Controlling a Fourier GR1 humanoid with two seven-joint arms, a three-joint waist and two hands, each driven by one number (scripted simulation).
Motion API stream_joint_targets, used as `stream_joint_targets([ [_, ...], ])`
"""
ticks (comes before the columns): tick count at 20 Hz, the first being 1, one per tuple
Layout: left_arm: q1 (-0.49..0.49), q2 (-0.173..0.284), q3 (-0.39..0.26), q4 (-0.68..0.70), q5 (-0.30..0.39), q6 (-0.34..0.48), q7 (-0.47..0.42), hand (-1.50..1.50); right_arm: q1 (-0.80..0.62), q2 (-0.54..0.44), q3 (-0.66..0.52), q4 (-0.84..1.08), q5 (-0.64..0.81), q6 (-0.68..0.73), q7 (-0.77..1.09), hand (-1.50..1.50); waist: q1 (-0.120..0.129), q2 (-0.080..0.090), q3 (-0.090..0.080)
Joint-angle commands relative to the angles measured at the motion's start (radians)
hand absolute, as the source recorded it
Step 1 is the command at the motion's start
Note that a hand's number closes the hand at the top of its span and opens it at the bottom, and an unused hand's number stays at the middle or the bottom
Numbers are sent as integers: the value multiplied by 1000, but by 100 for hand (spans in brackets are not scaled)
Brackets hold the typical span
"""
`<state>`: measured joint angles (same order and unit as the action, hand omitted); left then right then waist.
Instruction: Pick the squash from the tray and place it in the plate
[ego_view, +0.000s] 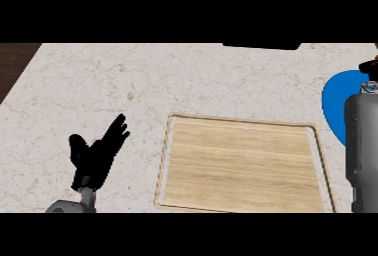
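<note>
The wooden tray (244, 167) lies in the middle of the counter, and its surface shows nothing on it. At the right edge sits the blue plate (334, 102), partly covered by my right forearm (362, 150). My right hand (371, 69) is over the plate's far side and mostly cut off by the view's edge. A small orange-brown bit (365, 63) shows against it; I cannot tell whether it is the squash. My left hand (98, 152) rests open left of the tray, fingers up.
A black object (262, 46) lies at the counter's far edge. The counter's left edge runs diagonally at the upper left, with dark wood (15, 62) beyond it.
</note>
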<state>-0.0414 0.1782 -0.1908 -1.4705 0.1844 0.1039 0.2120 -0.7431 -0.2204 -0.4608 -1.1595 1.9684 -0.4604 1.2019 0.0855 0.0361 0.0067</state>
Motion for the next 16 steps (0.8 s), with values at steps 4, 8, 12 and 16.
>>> stream_joint_targets([
  [4,18,-14,15,23,5,21,9,0,65,30,-155,22,112,-268,237,150,-36,-8,-2],
  [8,47,-6,19,28,3,14,-3,0,94,30,-240,45,103,-352,182,150,-49,-16,-3],
  [12,19,-10,15,36,-12,24,13,0,79,-22,-340,114,55,-432,96,150,-57,-17,-3],
  [16,45,-10,38,41,10,16,-5,0,106,22,-464,148,-60,-439,71,150,-71,-21,-3],
])
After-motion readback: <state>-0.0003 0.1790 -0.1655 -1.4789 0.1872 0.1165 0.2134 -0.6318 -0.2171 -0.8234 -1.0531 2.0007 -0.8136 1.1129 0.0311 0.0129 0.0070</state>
